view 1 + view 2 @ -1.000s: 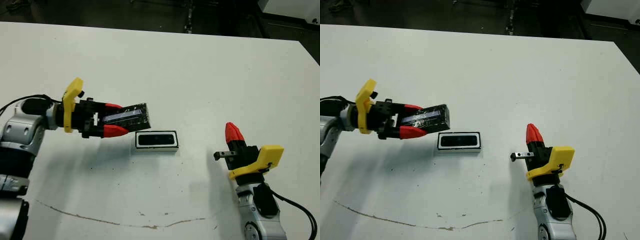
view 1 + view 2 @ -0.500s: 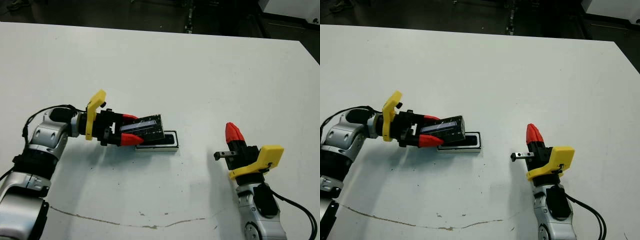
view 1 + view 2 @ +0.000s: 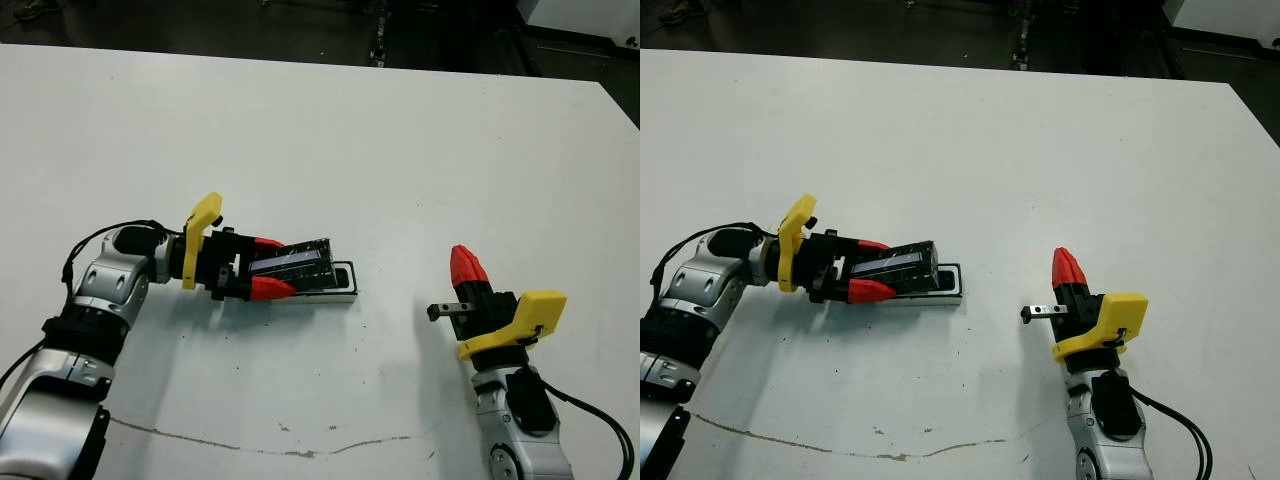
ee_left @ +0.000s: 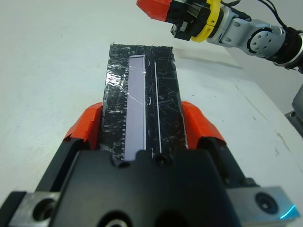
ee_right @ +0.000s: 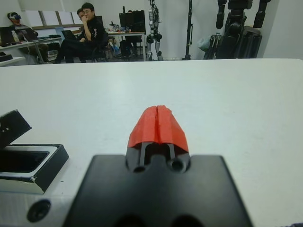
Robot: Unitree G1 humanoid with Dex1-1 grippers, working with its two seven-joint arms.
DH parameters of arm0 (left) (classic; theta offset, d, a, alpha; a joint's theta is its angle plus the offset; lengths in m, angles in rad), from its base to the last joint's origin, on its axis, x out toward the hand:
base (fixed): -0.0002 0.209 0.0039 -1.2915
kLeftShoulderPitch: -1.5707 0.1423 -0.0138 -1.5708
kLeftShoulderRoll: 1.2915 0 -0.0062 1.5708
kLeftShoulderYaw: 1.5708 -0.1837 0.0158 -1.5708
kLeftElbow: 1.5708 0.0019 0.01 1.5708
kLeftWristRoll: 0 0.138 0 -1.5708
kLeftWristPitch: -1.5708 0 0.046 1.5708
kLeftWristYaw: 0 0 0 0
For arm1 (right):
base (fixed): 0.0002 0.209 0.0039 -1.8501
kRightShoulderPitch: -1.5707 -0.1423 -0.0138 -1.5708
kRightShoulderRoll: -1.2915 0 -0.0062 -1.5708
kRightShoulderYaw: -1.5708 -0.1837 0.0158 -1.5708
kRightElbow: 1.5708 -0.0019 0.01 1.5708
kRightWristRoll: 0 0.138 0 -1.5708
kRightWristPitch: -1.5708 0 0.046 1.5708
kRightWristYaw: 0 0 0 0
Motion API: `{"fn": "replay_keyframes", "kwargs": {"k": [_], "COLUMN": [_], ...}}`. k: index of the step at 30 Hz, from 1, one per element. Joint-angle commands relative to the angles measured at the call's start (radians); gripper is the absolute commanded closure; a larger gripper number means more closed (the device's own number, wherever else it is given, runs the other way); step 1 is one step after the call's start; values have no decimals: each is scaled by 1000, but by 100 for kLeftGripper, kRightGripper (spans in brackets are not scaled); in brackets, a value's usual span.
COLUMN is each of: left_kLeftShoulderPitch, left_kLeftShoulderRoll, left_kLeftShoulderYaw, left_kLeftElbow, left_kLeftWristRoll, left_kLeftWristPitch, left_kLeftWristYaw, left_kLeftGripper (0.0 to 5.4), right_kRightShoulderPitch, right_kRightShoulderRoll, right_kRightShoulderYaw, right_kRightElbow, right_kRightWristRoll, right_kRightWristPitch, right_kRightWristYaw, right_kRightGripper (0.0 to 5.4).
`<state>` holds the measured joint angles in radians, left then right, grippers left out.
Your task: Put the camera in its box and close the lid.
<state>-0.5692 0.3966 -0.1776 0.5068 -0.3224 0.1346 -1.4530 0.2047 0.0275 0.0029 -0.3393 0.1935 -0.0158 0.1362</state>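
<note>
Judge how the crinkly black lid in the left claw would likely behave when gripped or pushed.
The lid probably stays stiff: it juts flat beyond the left claw without sagging. Its glossy, crinkled wrap may be slippery. Flat-sided, it seems unlikely to roll.

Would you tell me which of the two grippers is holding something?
The left gripper: its fingers clamp the black lid over the white box. The right gripper is shut on nothing.
</note>
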Motion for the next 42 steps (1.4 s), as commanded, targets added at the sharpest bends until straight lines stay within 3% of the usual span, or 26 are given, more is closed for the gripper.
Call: {"fn": "replay_keyframes", "kwargs": {"k": [1,13,28,42], "left_kLeftShoulderPitch": [30,22,34,24], "left_kLeftShoulderRoll": [0,-63,-110,-120], "left_kLeftShoulderYaw": [-24,-42,-83,-123], "left_kLeftElbow": [-4,23,0,-3], "left_kLeftWristRoll": [36,40,113,139], "left_kLeftWristPitch": [12,6,-78,-110], "left_kLeftWristYaw": [21,66,187,194], "left_kLeftGripper": [224,224,224,224], "right_kRightShoulderPitch": [5,4,1,4], "right_kRightShoulderRoll": [-8,-9,-11,-14], "right_kRightShoulderYaw": [-3,-2,-4,-6], "right_kRightElbow": [2,-2,-7,-2], "right_kRightWristRoll": [7,7,6,4], "right_kRightWristPitch": [6,14,19,11], "right_kRightWristYaw": [2,-3,-5,-1], "right_kRightGripper": [540,540,540,540]}}
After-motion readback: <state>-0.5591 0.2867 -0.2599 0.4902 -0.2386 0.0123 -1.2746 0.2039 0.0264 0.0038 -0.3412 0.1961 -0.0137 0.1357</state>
